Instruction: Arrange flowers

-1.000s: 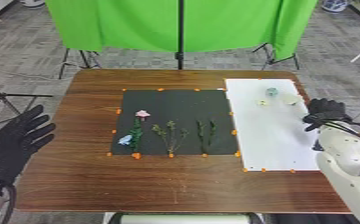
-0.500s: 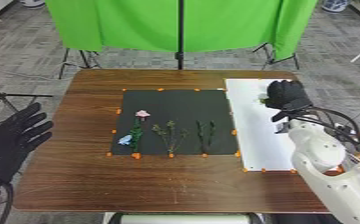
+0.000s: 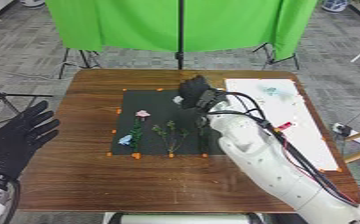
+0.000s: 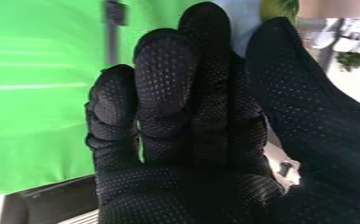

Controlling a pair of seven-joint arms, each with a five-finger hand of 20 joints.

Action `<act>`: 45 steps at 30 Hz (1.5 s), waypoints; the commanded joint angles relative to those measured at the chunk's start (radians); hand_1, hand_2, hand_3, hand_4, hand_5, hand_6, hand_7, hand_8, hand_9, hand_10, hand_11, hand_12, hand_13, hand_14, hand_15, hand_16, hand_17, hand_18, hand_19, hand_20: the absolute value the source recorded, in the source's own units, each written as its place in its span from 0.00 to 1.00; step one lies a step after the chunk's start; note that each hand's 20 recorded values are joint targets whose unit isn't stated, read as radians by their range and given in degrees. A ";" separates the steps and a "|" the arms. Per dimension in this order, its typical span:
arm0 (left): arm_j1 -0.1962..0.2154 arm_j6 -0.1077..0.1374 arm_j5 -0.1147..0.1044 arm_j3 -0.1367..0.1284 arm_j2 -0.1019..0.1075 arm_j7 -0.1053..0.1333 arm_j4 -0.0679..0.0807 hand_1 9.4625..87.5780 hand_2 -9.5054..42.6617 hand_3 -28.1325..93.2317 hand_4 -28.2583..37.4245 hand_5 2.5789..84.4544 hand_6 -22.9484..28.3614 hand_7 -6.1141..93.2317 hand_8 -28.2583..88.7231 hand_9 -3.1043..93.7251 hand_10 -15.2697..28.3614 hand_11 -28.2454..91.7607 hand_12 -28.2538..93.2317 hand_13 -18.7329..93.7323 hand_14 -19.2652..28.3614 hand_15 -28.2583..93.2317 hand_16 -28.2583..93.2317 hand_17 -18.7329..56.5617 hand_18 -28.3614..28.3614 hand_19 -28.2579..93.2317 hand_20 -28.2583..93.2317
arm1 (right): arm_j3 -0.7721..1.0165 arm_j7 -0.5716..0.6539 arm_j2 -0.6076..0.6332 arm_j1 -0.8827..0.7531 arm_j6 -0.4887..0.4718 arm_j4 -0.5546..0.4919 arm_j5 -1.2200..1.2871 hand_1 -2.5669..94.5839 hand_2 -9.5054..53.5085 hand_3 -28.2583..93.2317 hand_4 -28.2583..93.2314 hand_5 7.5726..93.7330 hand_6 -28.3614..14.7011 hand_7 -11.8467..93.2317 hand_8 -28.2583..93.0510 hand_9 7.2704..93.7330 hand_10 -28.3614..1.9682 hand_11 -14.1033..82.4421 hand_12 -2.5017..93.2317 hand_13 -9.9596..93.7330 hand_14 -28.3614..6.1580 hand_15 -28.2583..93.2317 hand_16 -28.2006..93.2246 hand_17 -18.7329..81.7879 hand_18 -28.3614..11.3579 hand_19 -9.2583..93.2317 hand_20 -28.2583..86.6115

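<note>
Evidently held: pale flower (image 3: 178,100), pinched between thumb and fingers of the right hand (image 3: 194,91)
Right hand: poised over the far part of the black mat (image 3: 155,102)
Mat: pink flower (image 3: 143,114) laid beyond blue flower (image 3: 125,140), sprigs (image 3: 170,136) alongside
Left hand (image 3: 18,134): held open (fingers spread) by the counter (image 3: 79,107)

The brown table (image 3: 79,185) is wood, smooth and visibly grained; the dark mat (image 3: 150,101) looks matt and the white sheet (image 3: 314,150) smooth. The right hand (image 3: 192,91) wears matt, dotted black cloth. The green drape (image 3: 114,25) is creased cloth.
</note>
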 commanded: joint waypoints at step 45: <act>-0.018 -0.027 0.008 0.011 -0.002 -0.033 0.024 0.20 0.14 0.82 0.00 0.31 0.50 0.30 0.13 0.25 0.60 0.48 0.32 0.30 0.68 0.59 0.19 0.11 0.84 0.60 0.28 | -0.045 0.030 -0.075 -0.045 -0.109 -0.087 -0.098 0.44 0.00 0.91 0.00 0.64 0.71 0.56 0.11 0.80 0.82 0.37 0.50 0.75 0.73 0.74 0.49 0.48 0.30 0.89 0.60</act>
